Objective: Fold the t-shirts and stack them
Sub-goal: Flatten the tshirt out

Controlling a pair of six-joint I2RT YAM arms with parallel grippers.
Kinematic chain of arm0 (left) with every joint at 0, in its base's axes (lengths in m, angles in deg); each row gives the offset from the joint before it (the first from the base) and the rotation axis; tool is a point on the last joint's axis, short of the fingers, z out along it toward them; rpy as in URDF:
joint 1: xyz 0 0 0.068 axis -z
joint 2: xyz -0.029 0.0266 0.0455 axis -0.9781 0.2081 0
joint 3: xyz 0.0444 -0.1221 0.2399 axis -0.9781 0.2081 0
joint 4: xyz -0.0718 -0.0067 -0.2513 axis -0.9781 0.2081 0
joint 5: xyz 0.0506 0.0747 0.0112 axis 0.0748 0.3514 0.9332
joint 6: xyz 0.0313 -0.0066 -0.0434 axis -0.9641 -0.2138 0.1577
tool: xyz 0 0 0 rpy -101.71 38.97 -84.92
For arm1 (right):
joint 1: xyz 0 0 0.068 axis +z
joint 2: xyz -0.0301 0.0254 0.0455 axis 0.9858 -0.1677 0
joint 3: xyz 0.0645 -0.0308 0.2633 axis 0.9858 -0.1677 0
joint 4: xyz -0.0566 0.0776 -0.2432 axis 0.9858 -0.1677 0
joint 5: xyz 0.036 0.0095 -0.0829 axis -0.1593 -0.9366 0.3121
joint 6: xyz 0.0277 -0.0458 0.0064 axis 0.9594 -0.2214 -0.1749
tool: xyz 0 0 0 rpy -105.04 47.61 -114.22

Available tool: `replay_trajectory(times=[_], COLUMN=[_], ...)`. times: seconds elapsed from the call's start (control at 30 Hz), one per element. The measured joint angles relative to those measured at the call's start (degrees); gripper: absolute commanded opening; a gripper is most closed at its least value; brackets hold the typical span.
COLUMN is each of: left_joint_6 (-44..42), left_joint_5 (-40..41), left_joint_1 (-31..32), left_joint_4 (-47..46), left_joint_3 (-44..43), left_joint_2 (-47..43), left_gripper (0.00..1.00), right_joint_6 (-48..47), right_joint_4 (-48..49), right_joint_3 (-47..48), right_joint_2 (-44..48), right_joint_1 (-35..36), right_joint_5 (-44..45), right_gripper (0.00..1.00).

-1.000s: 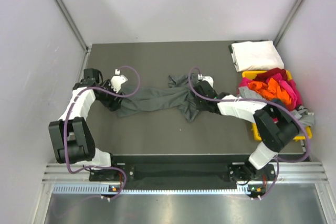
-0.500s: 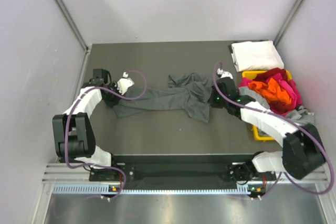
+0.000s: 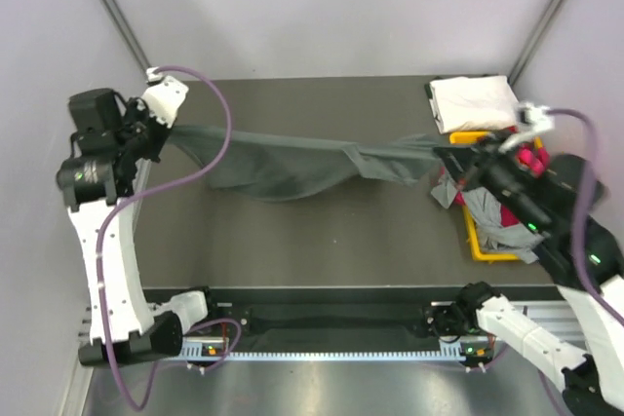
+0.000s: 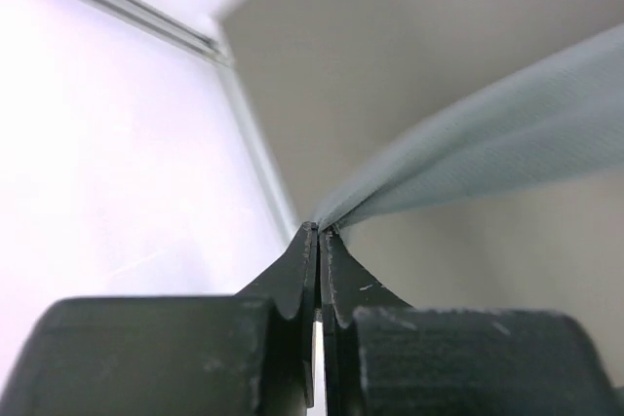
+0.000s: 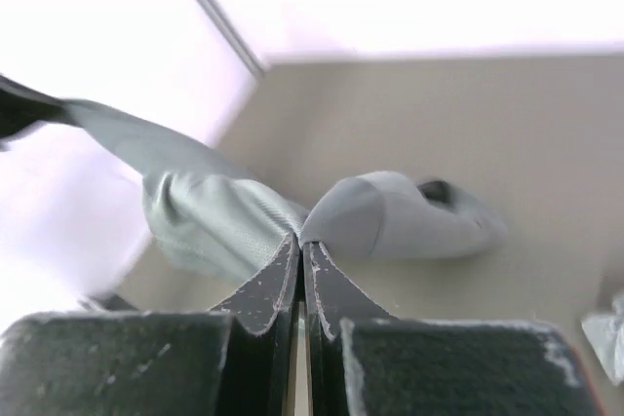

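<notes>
yellow bin [image 3: 474, 244] sitting just beside right tool [image 3: 444, 153], nearer side | grey bench [image 3: 322, 236] lying beneath it

Overhead from behind; close wrist views sharing grey t-shirt [image 3: 292, 168]

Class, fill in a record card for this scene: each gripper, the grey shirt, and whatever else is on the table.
left gripper: shut on one end of the grey shirt
right gripper: shut on its other end
grey shirt: stretched between both grippers, middle sagging
white shirt: folded, far right corner of the table
yellow bin: right edge, holding other shirts
</notes>
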Motion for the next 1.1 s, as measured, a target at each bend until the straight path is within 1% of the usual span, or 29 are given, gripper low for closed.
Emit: replay_trajectory(times=[0.07,0.17,0.3,0.4,0.43,0.5,0.57,0.63,0.7,0.77,0.83,0.9,0.97,1.03,1.1], left_joint_6=[0.8,1.7,2.1,2.8,3.3,4.2,5.6,7.8,9.6,11.7,13.7,15.1,16.0,16.6,16.6], left_joint_5=[0.3,0.3,1.2,3.0,3.5,4.8,5.9,6.3,6.9,7.6,8.6,9.6,10.2,10.2,9.6], left_joint_1=[-0.1,-0.1,-0.1,-0.2,-0.2,-0.3,-0.3,-0.3,0.0,0.2,0.4,0.4,0.5,0.6,0.7], left_joint_4=[3.1,6.6,6.8,5.4,4.8,3.3,1.8,0.3,-0.2,-0.7,-2.4,-4.5,-6.7,-9.7,-13.2], left_joint_3=[-5.5,-11.3,-12.2,-10.8,-10.8,-11.6,-14.9,-20.4,-27.2,-36.1,-44.2,-47.2,-47.6,-45.8,-41.4], left_joint_2=[-1.3,-2.3,-1.9,1.2,3.3,8.2,15.2,23.5,30.9,37.7,42.6,43.5,42.3,39.8,36.0], left_gripper=[0.00,0.00,0.00,0.00,0.00,0.00,0.00,0.00,0.00,0.00,0.00,0.00,0.00,0.00,0.00], right_joint_6=[0.0,0.0,-0.8,-2.1,-2.5,-2.9,-2.1,-0.5,0.6,1.3,1.9,2.4,2.8,2.8,2.8], right_joint_4=[-2.7,-4.5,-6.0,-5.4,-5.2,-3.7,0.0,2.1,2.9,3.3,3.0,3.2,3.6,4.9,6.6], right_joint_3=[5.4,10.1,11.3,12.4,13.3,16.0,19.5,24.5,31.3,39.6,49.3,55.2,57.5,57.8,54.7], right_joint_2=[2.8,4.4,1.9,-5.6,-9.5,-18.0,-27.3,-36.8,-45.5,-52.7,-58.9,-61.2,-60.9,-59.2,-55.9], right_joint_1=[0.0,0.0,0.0,-0.6,-1.7,-6.0,-11.9,-16.5,-19.0,-19.7,-19.7,-19.7,-19.9,-20.2,-20.6], right_joint_5=[-1.0,-1.9,-1.5,-1.6,-2.7,-6.7,-11.7,-15.8,-18.1,-19.5,-20.4,-20.8,-21.2,-21.4,-21.4], right_gripper=[0.00,0.00,0.00,0.00,0.00,0.00,0.00,0.00,0.00,0.00,0.00,0.00,0.00,0.00,0.00])
